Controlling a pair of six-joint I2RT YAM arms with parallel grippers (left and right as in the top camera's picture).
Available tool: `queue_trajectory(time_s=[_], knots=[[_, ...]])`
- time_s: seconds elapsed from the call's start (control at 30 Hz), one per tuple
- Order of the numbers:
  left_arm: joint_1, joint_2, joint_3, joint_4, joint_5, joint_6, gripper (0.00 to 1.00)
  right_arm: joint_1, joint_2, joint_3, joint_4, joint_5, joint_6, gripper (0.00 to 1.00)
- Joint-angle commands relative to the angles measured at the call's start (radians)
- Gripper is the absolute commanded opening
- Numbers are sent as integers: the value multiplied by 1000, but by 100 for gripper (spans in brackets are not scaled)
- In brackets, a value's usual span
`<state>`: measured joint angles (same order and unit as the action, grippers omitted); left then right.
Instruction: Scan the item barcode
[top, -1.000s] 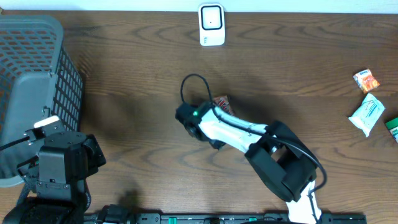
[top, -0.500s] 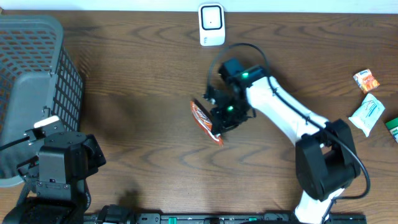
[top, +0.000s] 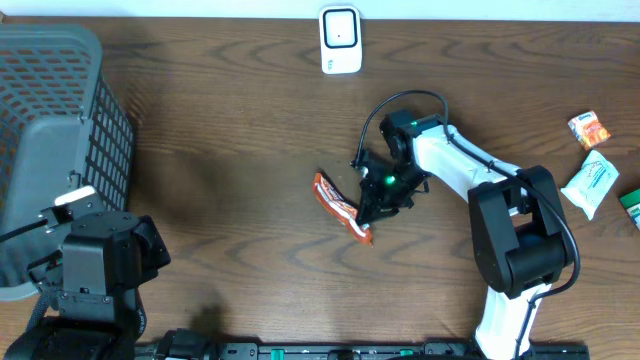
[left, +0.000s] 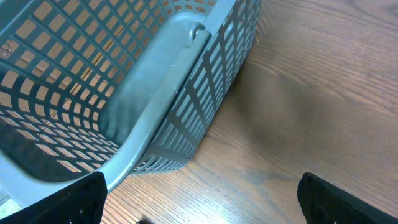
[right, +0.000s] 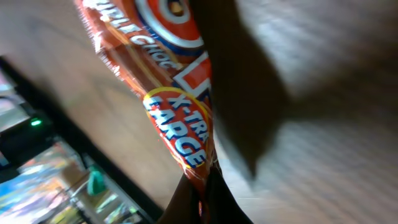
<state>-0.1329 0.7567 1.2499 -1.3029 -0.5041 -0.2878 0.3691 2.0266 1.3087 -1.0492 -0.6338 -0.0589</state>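
The right claw is pinching tightly one end of the long orange snack wrapper and is holding it over the middle of the brown wooden bench, well apart from the small white scanner at the far edge. So the picking seems done, and the scanning of the barcode is waiting. The left claw is standing wide and empty beside the grey plastic basket.

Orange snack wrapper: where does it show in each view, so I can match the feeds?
Overhead: orange snack wrapper at mid-table, pinched by the right gripper.
Left wrist: not in it; only the basket.
Right wrist: wrapper runs down the frame's middle.
Shared landmark: the brown wooden table.
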Motion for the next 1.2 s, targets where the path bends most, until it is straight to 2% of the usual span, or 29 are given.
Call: queue_trajectory(time_s=[0.0, 0.47, 0.93, 1.17], knots=[[-2, 1, 1, -2, -13, 5, 98, -32, 10, -4, 11, 94, 10, 1], [-2, 1, 1, -2, -13, 5, 98, -97, 12, -13, 46, 95, 20, 1], [-2, 1, 1, -2, -13, 5, 98, -150, 12, -13, -75, -375, -266, 1], [-2, 1, 1, -2, -13, 5, 98, -191, 12, -13, -113, -416, -325, 1]])
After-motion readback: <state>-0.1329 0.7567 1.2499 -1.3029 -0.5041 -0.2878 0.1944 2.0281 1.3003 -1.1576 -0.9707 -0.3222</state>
